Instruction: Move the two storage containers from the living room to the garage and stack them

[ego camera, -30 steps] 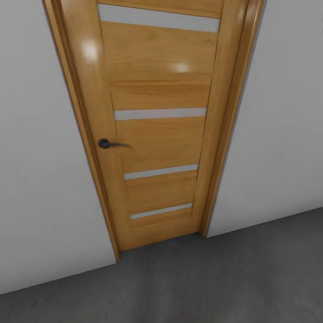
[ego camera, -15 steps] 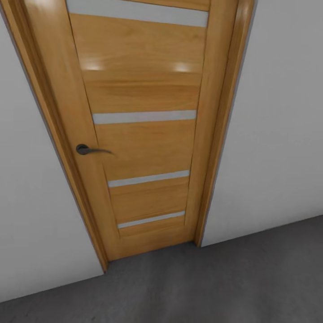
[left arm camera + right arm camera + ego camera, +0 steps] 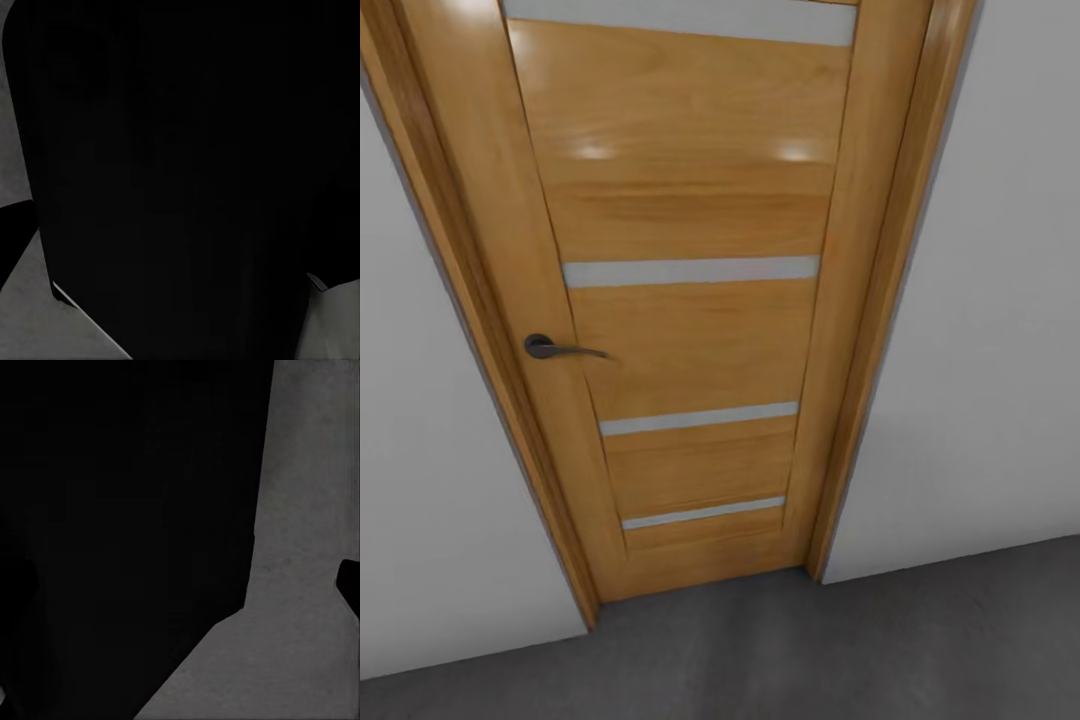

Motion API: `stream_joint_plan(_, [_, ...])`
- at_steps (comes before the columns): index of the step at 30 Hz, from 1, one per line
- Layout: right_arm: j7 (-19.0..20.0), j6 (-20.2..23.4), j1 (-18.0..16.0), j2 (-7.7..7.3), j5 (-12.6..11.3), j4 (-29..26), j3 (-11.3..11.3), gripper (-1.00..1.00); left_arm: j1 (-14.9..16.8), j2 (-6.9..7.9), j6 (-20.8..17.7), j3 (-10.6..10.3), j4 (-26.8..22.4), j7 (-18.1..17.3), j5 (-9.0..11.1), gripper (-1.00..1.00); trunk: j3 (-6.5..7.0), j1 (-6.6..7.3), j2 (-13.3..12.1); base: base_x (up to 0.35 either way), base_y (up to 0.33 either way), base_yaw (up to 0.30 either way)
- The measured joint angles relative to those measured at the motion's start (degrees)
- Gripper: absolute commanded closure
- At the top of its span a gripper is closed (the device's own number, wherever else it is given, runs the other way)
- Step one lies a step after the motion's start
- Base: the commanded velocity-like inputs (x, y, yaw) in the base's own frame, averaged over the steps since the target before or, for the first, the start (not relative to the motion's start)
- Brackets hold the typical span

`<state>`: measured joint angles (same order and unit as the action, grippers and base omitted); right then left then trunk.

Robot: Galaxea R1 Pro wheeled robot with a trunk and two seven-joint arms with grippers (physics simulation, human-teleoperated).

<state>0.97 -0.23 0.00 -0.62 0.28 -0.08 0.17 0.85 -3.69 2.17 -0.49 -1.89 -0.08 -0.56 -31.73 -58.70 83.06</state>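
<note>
The two storage containers are out of view. In the head view I face a shut honey-coloured wooden door (image 3: pixel 690 330) with pale horizontal strips and a dark lever handle (image 3: pixel 545 347) on its left side. Pale grey walls (image 3: pixel 990 330) stand on both sides of it, and dark grey concrete floor (image 3: pixel 810 650) runs along the bottom, as in the garage. A black mass (image 3: pixel 180 165) covers most of the left wrist view, with slivers of grey floor (image 3: pixel 30 315) at its edges. Another black mass (image 3: pixel 120 525) darkens the right wrist view beside grey floor (image 3: pixel 300 585).
The door's wooden frame (image 3: pixel 880 330) reaches down to the floor. A small dark shape (image 3: pixel 349 583) cuts into the edge of the right wrist view.
The whole head view has shifted: the door looks larger and closer, and its handle sits further left and lower in the picture. The camera has moved, not the door.
</note>
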Motion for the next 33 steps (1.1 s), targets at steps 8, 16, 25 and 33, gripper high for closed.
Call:
stream_joint_plan(8, [0.03,0.00,0.00,-0.03,0.02,0.00,0.00,-1.00,0.00,0.00,0.00,0.00,-0.01,0.00,-0.02,-1.00,0.06,0.00,0.00,0.249,-0.176,0.071])
stream_joint_plan(16, [0.06,0.00,0.00,-0.07,0.03,0.00,0.00,-1.00,0.00,0.00,0.00,0.00,-0.01,0.00,0.00,-1.00,0.10,0.00,0.00,0.238,-0.243,0.042])
stream_joint_plan(25, [0.04,0.00,-0.01,-0.01,0.17,-0.32,0.00,-1.00,-0.01,0.00,-0.01,0.00,-0.92,0.00,-0.03,-1.00,0.11,-0.01,0.00,0.195,-0.259,0.144])
stream_joint_plan(33, [0.06,0.00,-0.01,-0.06,0.07,-0.32,0.00,-1.00,0.00,0.00,0.00,0.00,-1.12,0.00,0.00,-1.00,0.11,-0.03,0.00,0.044,-0.165,0.154])
